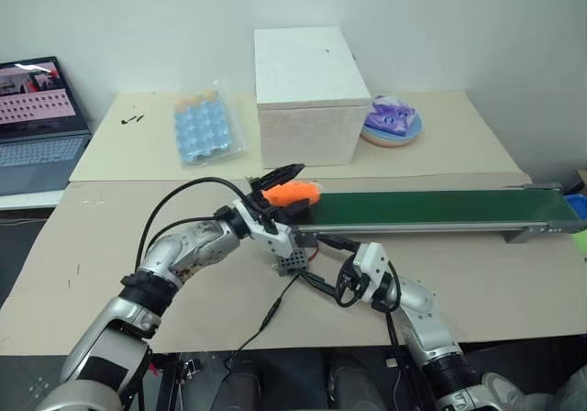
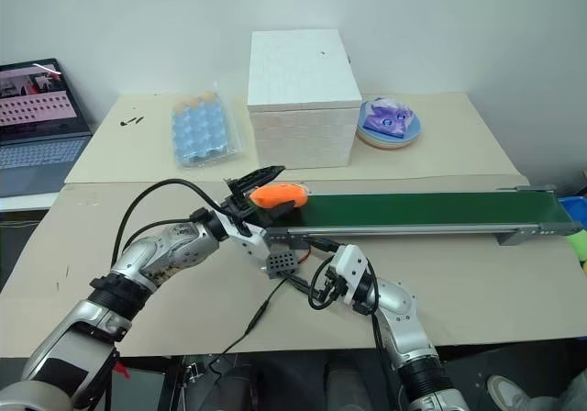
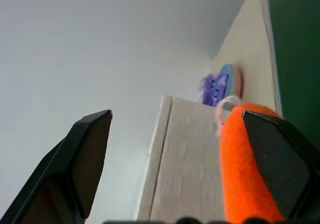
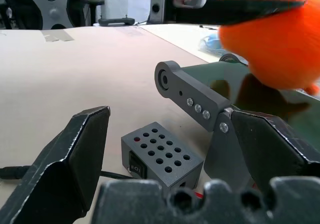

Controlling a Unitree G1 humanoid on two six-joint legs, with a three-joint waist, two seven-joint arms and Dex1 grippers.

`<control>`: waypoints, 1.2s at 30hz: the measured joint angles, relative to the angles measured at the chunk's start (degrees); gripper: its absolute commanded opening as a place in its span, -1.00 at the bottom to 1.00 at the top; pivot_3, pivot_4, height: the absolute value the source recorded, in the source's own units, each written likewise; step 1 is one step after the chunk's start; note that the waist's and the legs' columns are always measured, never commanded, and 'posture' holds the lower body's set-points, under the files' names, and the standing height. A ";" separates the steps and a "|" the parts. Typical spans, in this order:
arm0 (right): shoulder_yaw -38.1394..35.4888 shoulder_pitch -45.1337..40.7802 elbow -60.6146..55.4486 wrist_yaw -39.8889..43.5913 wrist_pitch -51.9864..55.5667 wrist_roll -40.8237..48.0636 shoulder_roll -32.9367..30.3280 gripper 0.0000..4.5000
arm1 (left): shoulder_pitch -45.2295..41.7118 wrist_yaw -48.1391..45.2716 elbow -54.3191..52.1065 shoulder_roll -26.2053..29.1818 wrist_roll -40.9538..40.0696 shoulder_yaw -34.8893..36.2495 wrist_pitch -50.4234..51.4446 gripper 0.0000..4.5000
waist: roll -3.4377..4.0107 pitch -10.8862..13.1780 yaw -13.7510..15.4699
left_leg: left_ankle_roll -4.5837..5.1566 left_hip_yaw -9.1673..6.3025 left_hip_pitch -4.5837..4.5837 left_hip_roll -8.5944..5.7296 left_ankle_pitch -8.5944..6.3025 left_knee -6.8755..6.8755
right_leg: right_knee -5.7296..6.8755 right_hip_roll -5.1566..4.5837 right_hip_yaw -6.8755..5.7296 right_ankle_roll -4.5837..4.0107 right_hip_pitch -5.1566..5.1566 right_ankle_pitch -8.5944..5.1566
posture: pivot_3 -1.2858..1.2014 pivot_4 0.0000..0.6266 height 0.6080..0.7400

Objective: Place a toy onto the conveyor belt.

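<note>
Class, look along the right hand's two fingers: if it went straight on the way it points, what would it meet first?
Probably the small grey box, lying just ahead of the right hand; behind it stands the conveyor belt. Depth is uncertain.

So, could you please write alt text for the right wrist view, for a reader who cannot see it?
The orange fish is just above the near end of the green belt, with a black finger of the left pincer lying across its top. Nearer, the open right pincer frames a small grey box with holes, on the beige table.
</note>
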 measured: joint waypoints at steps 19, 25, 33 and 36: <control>0.00 -0.66 1.33 0.02 -0.53 -0.47 0.07 1.00 | 7.44 -24.17 -6.16 -3.66 -36.24 10.61 17.07 0.98 | 0.00 0.00 -0.01 | 0.00 0.00 0.00 0.00 0.00 0.03 | 0.07 0.00 0.01 0.00 -0.01 0.00 | 0.03 -0.52 1.00; -0.08 -1.04 1.70 0.07 -1.02 -0.60 -0.16 1.00 | 13.36 -44.96 -21.51 0.67 -66.94 15.27 47.38 0.98 | 0.01 0.00 -1.19 | 0.01 -0.01 0.09 0.00 0.00 0.04 | 0.22 0.01 0.07 0.00 0.00 -0.03 | 0.03 -0.52 1.00; -0.07 -0.99 1.82 0.17 -1.23 -0.97 -0.26 1.00 | 14.36 -50.63 -23.04 2.09 -73.28 20.26 58.09 0.98 | 0.00 0.01 -1.30 | 0.00 -0.01 0.21 0.00 0.00 0.04 | 0.35 0.03 0.08 -0.05 0.05 -0.07 | 0.03 -0.52 1.00; -0.07 -0.99 1.83 0.17 -1.23 -0.97 -0.31 1.00 | 14.36 -50.81 -23.92 0.89 -73.24 20.65 58.64 0.98 | 0.00 0.01 -1.29 | 0.00 -0.01 0.20 0.01 0.00 0.04 | 0.33 0.03 0.08 -0.05 0.04 -0.07 | 0.03 -0.52 1.00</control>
